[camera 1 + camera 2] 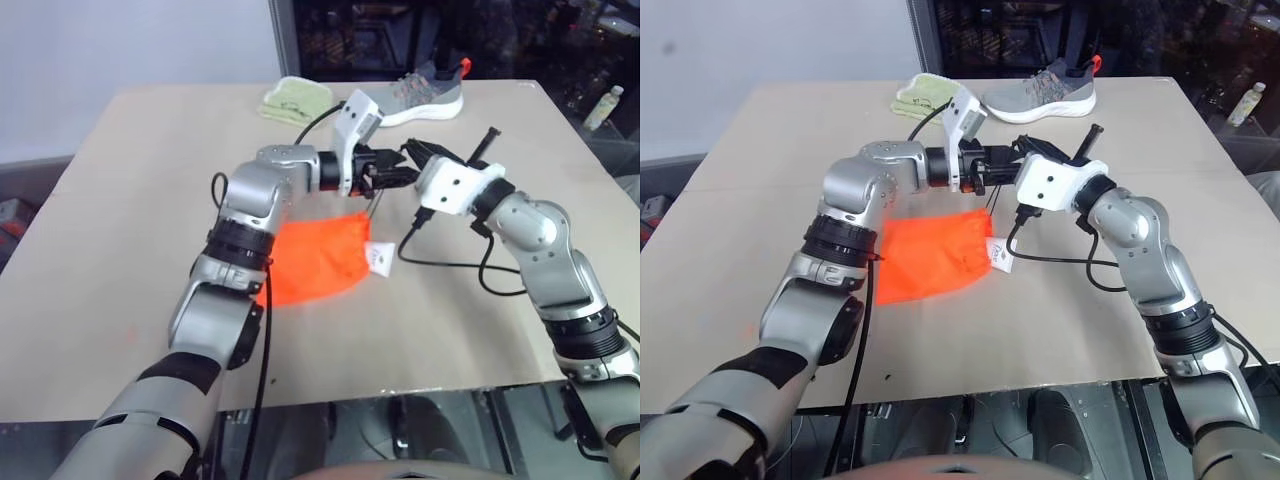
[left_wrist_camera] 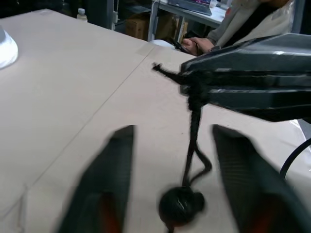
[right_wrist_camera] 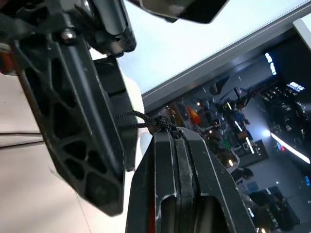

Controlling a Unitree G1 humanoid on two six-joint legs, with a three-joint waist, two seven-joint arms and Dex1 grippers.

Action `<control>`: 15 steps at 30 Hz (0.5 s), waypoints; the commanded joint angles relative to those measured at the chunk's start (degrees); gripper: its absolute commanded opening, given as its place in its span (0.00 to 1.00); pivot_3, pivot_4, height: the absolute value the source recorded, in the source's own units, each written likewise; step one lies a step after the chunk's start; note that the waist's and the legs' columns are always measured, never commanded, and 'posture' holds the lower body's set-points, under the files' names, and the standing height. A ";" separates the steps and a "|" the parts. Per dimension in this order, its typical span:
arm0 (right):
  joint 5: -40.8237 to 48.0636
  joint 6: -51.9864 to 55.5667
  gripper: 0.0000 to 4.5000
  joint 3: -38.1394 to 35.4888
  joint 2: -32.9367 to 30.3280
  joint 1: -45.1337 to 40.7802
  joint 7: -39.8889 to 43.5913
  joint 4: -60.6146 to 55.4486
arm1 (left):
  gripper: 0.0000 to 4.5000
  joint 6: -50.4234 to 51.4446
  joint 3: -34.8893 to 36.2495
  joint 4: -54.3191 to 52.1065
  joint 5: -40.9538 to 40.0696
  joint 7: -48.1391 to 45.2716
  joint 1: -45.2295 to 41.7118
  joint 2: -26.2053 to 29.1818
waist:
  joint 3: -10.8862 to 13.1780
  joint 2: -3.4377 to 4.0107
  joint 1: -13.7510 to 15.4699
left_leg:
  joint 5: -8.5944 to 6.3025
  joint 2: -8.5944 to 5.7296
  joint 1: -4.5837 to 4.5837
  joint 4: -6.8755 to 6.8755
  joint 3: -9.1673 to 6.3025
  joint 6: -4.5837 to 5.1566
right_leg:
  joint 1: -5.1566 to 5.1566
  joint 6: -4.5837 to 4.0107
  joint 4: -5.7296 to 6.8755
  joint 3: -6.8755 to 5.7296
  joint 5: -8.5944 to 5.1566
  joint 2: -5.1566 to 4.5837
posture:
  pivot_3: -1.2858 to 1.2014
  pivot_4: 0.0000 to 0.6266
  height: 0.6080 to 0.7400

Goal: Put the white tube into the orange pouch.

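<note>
My right end effector (image 1: 413, 152) is pressed together, pinching the pouch's black cord (image 2: 193, 131) at its fingertips. My left end effector (image 2: 172, 165) is spread, one finger on each side of the hanging cord; I cannot tell if either finger touches it. The round toggle (image 2: 179, 206) on the cord hangs between those fingers. Both end effectors meet tip to tip above the middle of the table (image 1: 120, 210). The orange pouch (image 1: 318, 256) lies flat on the table just below them, mostly to the right of my left forearm, with a small white tag (image 1: 380, 258) at its right edge. I cannot make out the tube. At the far edge lie a green cloth (image 1: 292, 99) and, to its right, a grey shoe (image 1: 412, 93).
</note>
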 commanded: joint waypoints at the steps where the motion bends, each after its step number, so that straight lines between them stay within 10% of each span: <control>1: 0.49 -0.27 0.00 -1.61 0.08 -1.22 -0.68 -1.29 | 0.55 -1.15 -0.20 -2.60 0.82 -0.24 0.82 0.18 | 0.00 0.00 -0.01 | 0.00 0.00 0.00 0.00 0.00 0.00 | 0.00 0.00 0.01 0.00 0.00 0.00 | 0.52 0.24 1.00; 7: 0.77 0.00 0.00 -1.83 0.09 -1.21 -0.80 -1.21 | 0.07 -0.96 0.23 -2.88 1.33 -0.13 1.53 0.17 | 0.00 0.00 0.00 | -0.01 0.00 0.00 0.04 0.00 0.01 | 0.00 0.00 0.03 -0.01 0.00 0.00 | 0.52 0.24 1.00; 15: 0.76 0.52 0.00 -2.27 0.00 -1.28 -1.53 -0.17 | 0.05 -0.43 0.89 -4.32 0.82 0.18 2.11 0.16 | 0.00 0.00 0.00 | 0.00 0.00 0.00 0.04 0.00 0.01 | 0.00 0.00 0.03 -0.01 0.00 0.00 | 0.52 0.24 1.00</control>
